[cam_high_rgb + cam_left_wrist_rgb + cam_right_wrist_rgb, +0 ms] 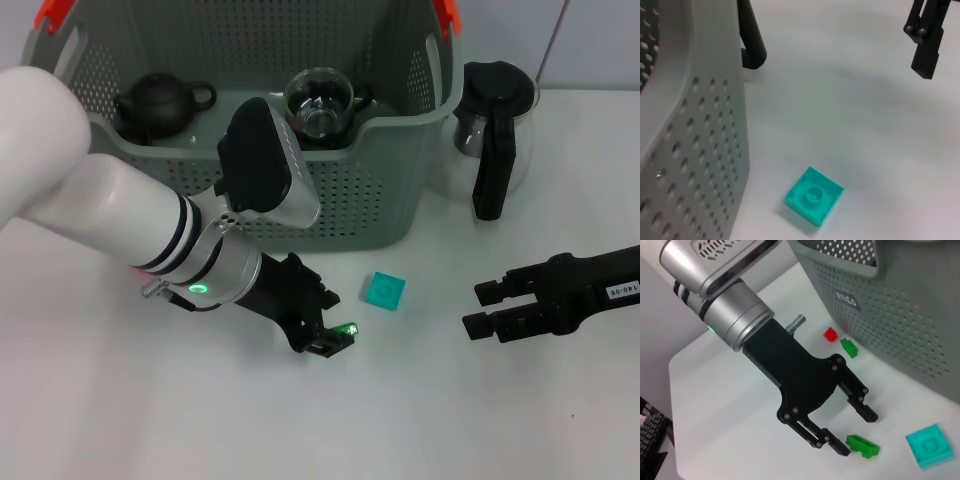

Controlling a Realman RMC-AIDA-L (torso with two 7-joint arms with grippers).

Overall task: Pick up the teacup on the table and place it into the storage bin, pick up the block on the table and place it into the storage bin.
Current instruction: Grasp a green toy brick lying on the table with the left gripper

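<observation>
Left hand (322,325), fingers partly open, hovers low over the smooth white worktop (420,420) beside a square teal studded block (383,290); right hand (480,308), also open, waits nearby. Glass teacup (320,102) sits inside the perforated grey storage bin (350,190).

Head view high overhead, both wrist views low, sharing teal block (384,290).
</observation>
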